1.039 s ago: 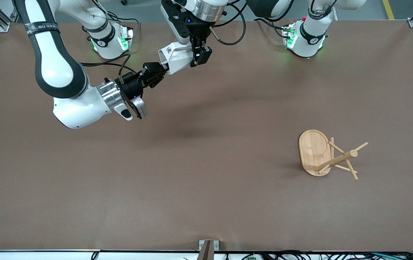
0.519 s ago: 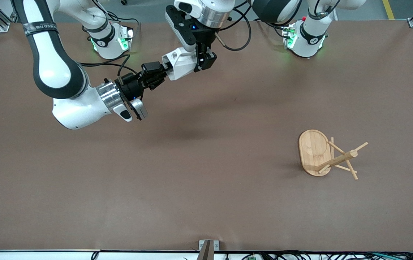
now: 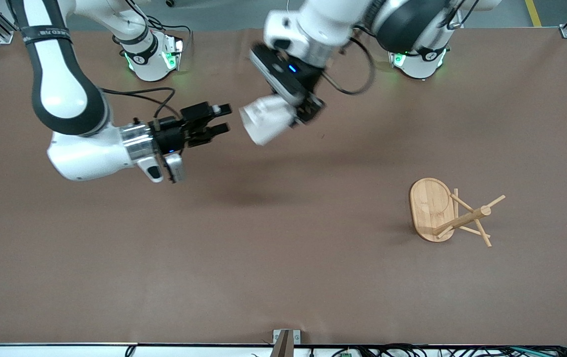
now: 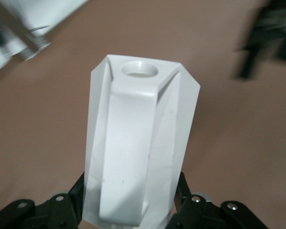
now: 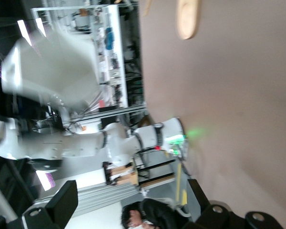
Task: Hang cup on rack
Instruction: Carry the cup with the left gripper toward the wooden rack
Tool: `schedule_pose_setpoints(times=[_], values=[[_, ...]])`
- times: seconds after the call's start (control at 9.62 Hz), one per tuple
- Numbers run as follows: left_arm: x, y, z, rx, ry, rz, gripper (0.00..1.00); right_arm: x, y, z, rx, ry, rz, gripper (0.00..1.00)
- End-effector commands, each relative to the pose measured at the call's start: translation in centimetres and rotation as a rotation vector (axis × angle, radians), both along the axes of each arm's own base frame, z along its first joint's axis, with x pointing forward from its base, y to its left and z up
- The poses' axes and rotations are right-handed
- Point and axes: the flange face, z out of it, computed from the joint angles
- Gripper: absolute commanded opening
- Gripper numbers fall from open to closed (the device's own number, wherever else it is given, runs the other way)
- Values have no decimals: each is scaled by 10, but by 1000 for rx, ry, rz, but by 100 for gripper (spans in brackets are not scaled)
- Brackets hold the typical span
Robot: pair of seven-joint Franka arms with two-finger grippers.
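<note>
We note the rack on the table toward the left arm's end. Right gripper, fingers now spread, has let go of the cup. Left gripper clamps the cup aloft, tilted, rim toward the right gripper.

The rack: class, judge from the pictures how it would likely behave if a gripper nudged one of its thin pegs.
The rack stands on a broad oval base, so a gentle nudge would probably slide it on the table rather than tip it. Its pegs look thin, so they may flex or snap under a hard push. It looks like light wood, likely easy to shift.
</note>
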Motion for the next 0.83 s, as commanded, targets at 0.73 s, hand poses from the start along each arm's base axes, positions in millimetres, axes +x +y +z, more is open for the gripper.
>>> schedule_pose_setpoints(times=[0.73], values=[[44,171,-100,170,127,532,1,23,-216,82,-737,-368,-145,100]])
